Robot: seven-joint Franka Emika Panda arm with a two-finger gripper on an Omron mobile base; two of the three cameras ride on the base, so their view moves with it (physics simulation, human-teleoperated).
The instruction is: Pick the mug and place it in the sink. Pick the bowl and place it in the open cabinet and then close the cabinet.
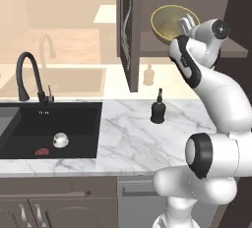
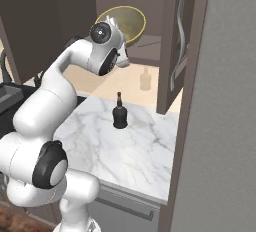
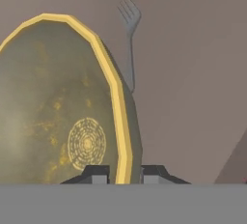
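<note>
The claw (image 3: 123,174) pinches the yellow rim of the bowl (image 3: 58,102), one finger on each side of the wall, holding it tipped on edge inside the open cabinet (image 1: 129,30) with a fork (image 3: 129,35) lying on the shelf beyond. Below, the mug (image 1: 60,140) sits in the sink (image 1: 54,111), near a small red object (image 1: 42,151), and a black bottle (image 1: 158,108) stands on the marble table (image 1: 142,143)

Rendered frames, even diffuse light, no single source evident; the white marble counter (image 1: 133,138) reads bright, with soft grey shading on the arm's underside, while the cabinet (image 1: 129,30) interior and the sink (image 1: 74,124) basin stay dark. The far room beyond the counter is washed out to pale peach, low contrast. The hand view is soft and slightly blurred, the bowl (image 3: 58,102) rim a bright yellow band; no glare or edge distortion.
</note>
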